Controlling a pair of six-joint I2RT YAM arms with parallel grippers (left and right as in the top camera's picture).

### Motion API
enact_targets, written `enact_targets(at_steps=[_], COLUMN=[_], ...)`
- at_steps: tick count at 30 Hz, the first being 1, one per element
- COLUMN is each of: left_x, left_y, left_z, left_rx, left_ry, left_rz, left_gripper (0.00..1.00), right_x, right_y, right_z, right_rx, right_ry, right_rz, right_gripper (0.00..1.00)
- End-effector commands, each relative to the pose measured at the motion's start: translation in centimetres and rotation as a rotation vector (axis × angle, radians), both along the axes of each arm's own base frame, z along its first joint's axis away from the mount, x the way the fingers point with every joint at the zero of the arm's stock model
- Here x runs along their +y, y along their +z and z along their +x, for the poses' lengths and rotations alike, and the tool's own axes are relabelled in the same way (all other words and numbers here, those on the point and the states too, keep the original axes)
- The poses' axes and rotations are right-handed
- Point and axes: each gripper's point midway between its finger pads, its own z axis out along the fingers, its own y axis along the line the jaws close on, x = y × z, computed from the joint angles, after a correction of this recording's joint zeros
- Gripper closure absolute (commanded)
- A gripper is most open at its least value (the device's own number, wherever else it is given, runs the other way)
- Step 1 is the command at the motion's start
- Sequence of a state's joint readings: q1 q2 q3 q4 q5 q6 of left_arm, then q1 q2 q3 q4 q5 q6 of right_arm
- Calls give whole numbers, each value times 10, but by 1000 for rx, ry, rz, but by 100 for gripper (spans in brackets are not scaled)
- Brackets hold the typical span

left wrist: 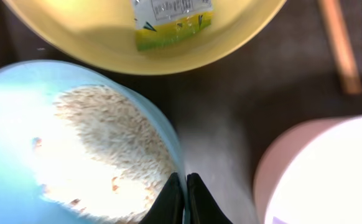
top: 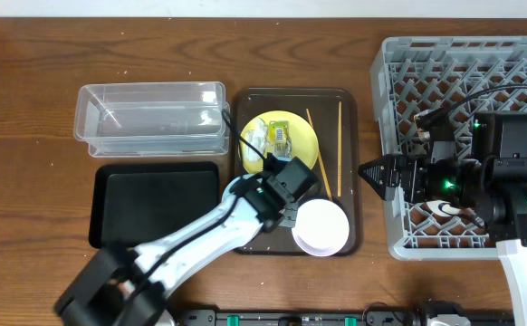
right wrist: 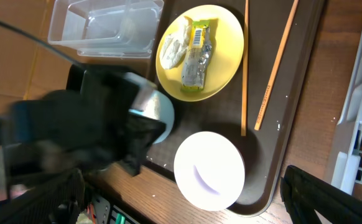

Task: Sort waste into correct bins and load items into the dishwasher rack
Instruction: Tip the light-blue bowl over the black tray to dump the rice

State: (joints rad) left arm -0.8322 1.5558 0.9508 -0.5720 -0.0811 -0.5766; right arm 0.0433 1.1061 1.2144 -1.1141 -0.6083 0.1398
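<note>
My left gripper (left wrist: 184,199) is shut on the rim of the light-blue bowl (left wrist: 19,124), which holds white rice scraps (left wrist: 100,143). In the overhead view the arm (top: 277,186) hides this bowl. The yellow plate (top: 301,136) carries the green-yellow wrapper (top: 282,136) and white tissue (top: 256,134). The white-pink bowl (top: 320,226) and two chopsticks (top: 340,149) lie on the brown tray. My right gripper (top: 365,172) is open and empty, between the tray and the grey rack (top: 426,63).
The dark brown serving tray (top: 245,244) sits mid-table. The clear tub (top: 150,118) is to its upper left and the black tray (top: 155,204) is below the tub. The right arm's body lies over the rack.
</note>
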Motion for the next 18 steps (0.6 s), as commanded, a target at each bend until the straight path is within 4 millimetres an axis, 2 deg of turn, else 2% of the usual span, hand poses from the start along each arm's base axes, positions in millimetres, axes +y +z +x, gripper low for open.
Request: enact_targets(at_steps=[1, 4, 6, 10, 18], left_x=[-2, 8, 23, 47, 82], left_y=[47, 73, 89, 111, 140], left_z=[6, 2, 0, 3, 19], left_rx=[-85, -103, -111, -103, 41], left_ry=[8, 26, 58, 94, 143], left_rz=[-87, -150, -183, -277, -715], left_gripper=[94, 94, 94, 94, 94], right_x=[3, 3, 3, 3, 3], right_y=[-2, -2, -2, -2, -3], right_z=[-2, -2, -2, -2, -3], right_rx=[-4, -4, -4, -5, 2], right_ry=[23, 23, 23, 23, 23], right_rz=[-7, -7, -7, -7, -7], right_gripper=[1, 1, 1, 1, 1])
